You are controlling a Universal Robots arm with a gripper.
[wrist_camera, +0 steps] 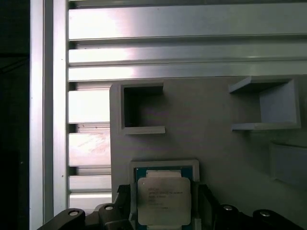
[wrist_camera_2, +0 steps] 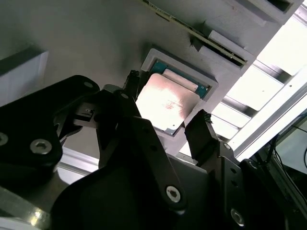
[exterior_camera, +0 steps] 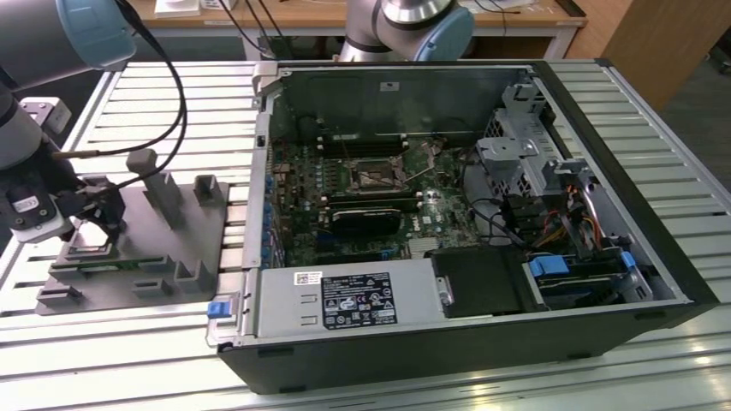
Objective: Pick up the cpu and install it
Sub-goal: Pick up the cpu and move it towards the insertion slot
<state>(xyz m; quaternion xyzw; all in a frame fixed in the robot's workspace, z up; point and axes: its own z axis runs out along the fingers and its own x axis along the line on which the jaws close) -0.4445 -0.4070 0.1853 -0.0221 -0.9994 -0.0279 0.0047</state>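
The cpu [wrist_camera_2: 168, 98] [wrist_camera: 163, 194], a small square chip with a shiny metal top, lies flat in its square pocket on the grey plastic tray [exterior_camera: 154, 257] at the exterior view's left. My gripper [exterior_camera: 101, 224] [wrist_camera_2: 165, 104] [wrist_camera: 163, 211] is lowered over that pocket. It is open, with one black finger [wrist_camera_2: 133, 81] on each side of the chip and a narrow strip of pocket rim showing between finger and chip. The black socket frame [exterior_camera: 375, 177] sits on the motherboard inside the open computer case.
The open computer case [exterior_camera: 639, 171] fills the middle and right of the slatted metal table [exterior_camera: 171, 86]. Upright posts and holders [exterior_camera: 160, 193] stand on the tray close to my gripper. A second arm [exterior_camera: 400, 30] stands behind the case. Cables [exterior_camera: 171, 103] hang from my arm.
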